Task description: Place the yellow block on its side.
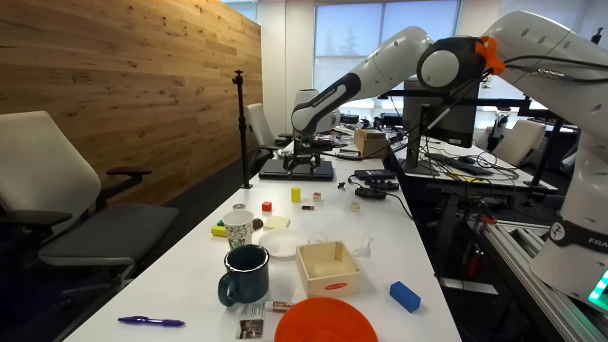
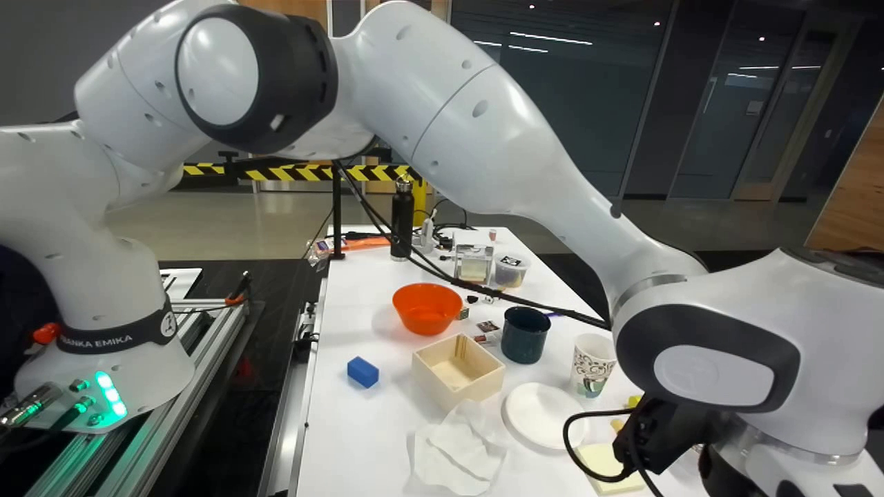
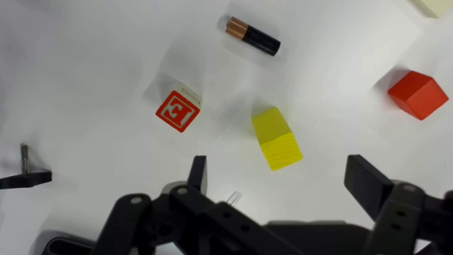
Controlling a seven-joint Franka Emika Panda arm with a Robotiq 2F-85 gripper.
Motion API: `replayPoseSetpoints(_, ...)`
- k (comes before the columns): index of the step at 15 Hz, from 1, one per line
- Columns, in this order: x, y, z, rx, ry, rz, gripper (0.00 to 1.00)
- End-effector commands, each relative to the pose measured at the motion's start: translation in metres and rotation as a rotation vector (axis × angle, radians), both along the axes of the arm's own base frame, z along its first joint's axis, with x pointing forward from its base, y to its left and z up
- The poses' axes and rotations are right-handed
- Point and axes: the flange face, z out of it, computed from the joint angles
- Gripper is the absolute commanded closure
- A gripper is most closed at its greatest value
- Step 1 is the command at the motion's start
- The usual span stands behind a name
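The Franka Emika Panda arm extends over the white table. The Robotiq gripper is positioned above the table with its fingers directed downward. In the wrist view, they are spread wide apart and grasp nothing.

The orange bowl stands upright near the open-topped wooden box. The white plate lies flat just beside the box. The dark teal mug stands upright near the box; its handle shows in an exterior view. The patterned paper cup stands upright near the mug and the plate. The blue rectangular block lies apart from the wooden box, on the side toward the robot base.

The yellow block stands upright on one end on the table; it is taller than it is wide. In the wrist view, it appears within the lateral span of the fingers and apart from both. The red cube rests near the yellow block. The letter block, with a red face bearing a pale character, rests near the yellow block, opposite the red cube. The battery, black with a copper-coloured end, lies on its side near the letter block.
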Motion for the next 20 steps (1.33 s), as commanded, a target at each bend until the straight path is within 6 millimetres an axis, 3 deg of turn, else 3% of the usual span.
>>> replayPoseSetpoints(1,0.007,-0.008,-0.006,-0.001,-0.014,0.127,0.00)
replayPoseSetpoints(5,0.015,-0.011,-0.017,0.008,-0.028,0.206,0.00)
replayPoseSetpoints(9,0.022,-0.007,-0.040,0.038,-0.040,0.281,0.00)
replayPoseSetpoints(11,0.025,-0.006,-0.050,0.040,-0.037,0.294,0.05)
replayPoseSetpoints(12,0.026,-0.009,-0.053,0.040,-0.041,0.287,0.27)
replayPoseSetpoints(14,0.029,-0.014,-0.054,0.034,-0.050,0.278,0.31)
replayPoseSetpoints(20,0.033,-0.026,-0.042,0.023,-0.071,0.273,0.75)
